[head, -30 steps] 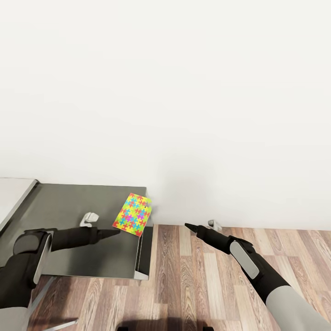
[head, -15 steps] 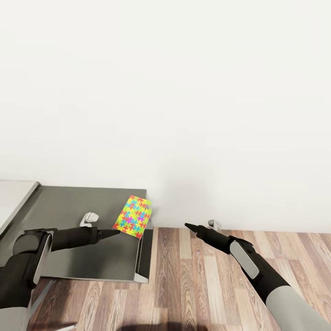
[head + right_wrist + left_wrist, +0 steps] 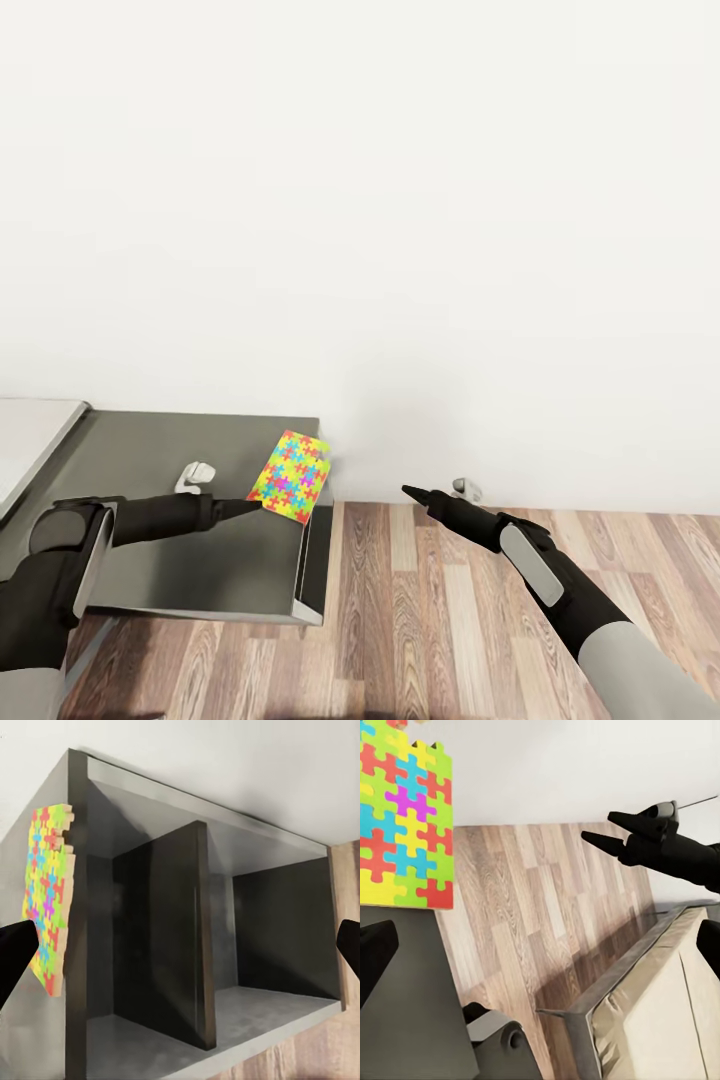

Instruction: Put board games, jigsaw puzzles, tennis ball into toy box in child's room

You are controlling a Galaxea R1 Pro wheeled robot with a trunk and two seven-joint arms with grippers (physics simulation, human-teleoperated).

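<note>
A plain white wall (image 3: 400, 200) fills the upper two thirds of your head view, and brown wood-plank floor (image 3: 450, 620) runs along the bottom right. At lower left stands the low dark grey cabinet (image 3: 180, 470), its flat top reaching the wall; your right wrist view faces its open side, split by a dark upright divider (image 3: 176, 937) into two compartments. A sliver of the pale grey-white counter (image 3: 25, 440) shows at the left edge, beside the cabinet. Your left arm comes in from the lower left, and its pincer (image 3: 250, 505) sits over the cabinet top at the near edge of the flat jigsaw puzzle (image 3: 291, 476) of bright yellow, pink, green and blue interlocking pieces. The puzzle is lying flat at the cabinet's right end, near the wall; whether the left pincer grips it you cannot tell. Your right pincer (image 3: 412, 492) hangs over the floor at centre right, fingers spread apart in its wrist view, holding nothing. A small white part of your left arm shows over the cabinet top left of the puzzle.
</note>
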